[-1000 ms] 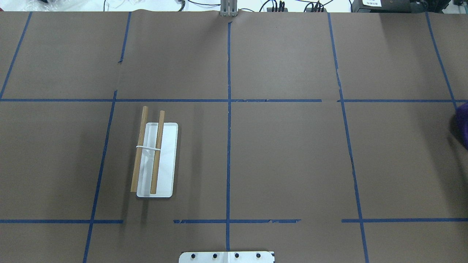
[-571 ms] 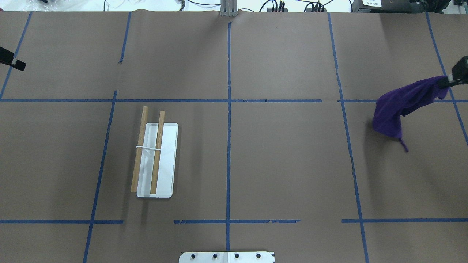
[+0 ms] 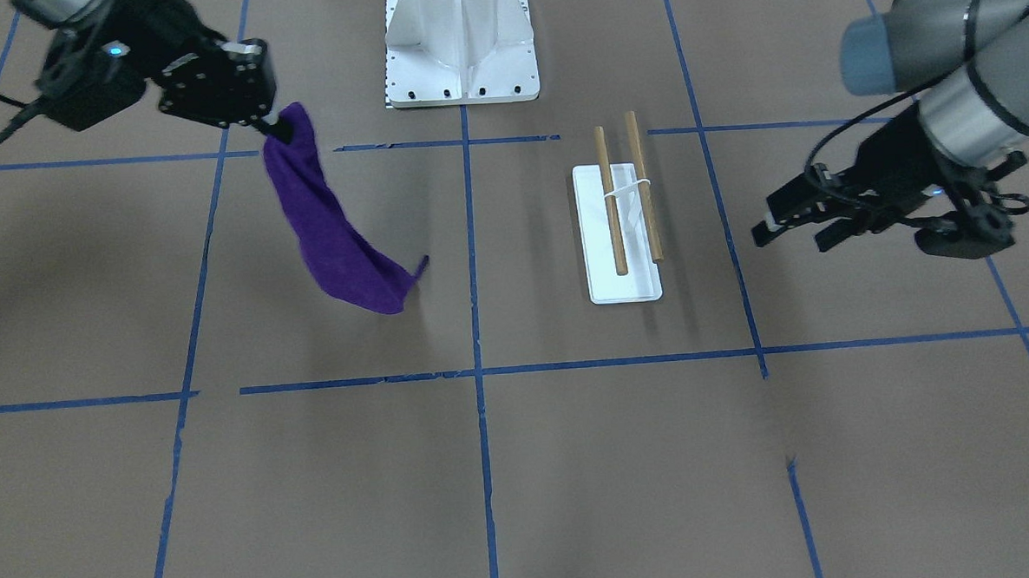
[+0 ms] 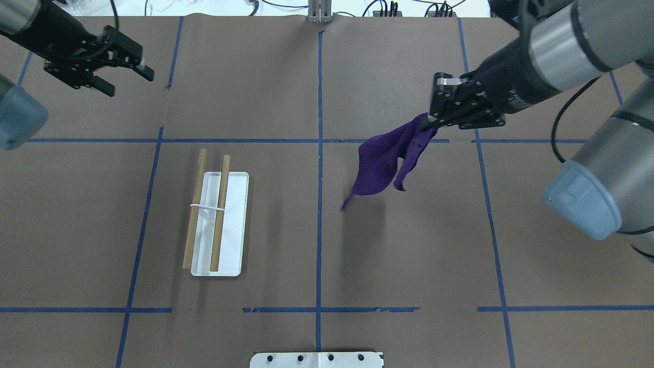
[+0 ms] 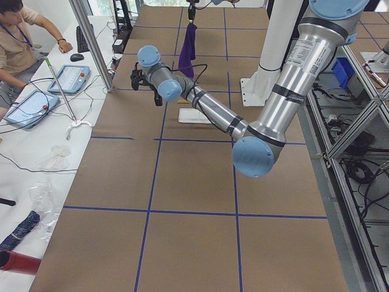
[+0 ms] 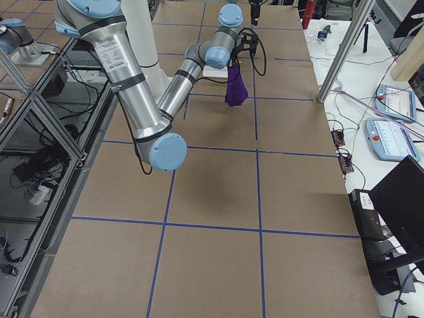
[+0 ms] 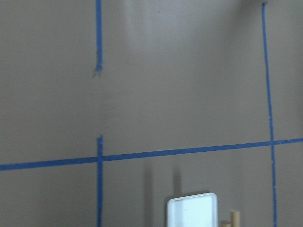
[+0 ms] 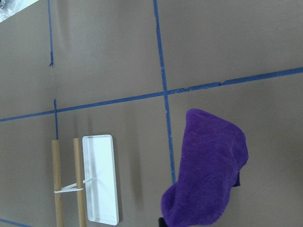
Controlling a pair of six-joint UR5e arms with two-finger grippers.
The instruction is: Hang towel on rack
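The deep-purple towel [image 4: 383, 163] hangs in the air from one corner, its thin loop trailing at its lower end. My right gripper [image 4: 429, 120] is shut on that corner, right of the table's centre line. The towel also shows in the front view [image 3: 330, 236] and the right wrist view [image 8: 208, 175]. The rack [image 4: 207, 209], two wooden rods over a flat white base [image 4: 232, 225], stands bare at the left middle, well apart from the towel. My left gripper [image 4: 130, 84] is open and empty, hovering at the far left beyond the rack.
The white metal pedestal [image 3: 461, 48] with bolt holes stands at the robot's edge of the table. Blue tape lines [image 4: 319, 153] cross the brown table cover. An operator [image 5: 18, 36] sits at a side desk past the far edge.
My right gripper has carried the towel leftward from the right edge toward the centre. My left gripper has moved in from the far left edge toward the rack's side.
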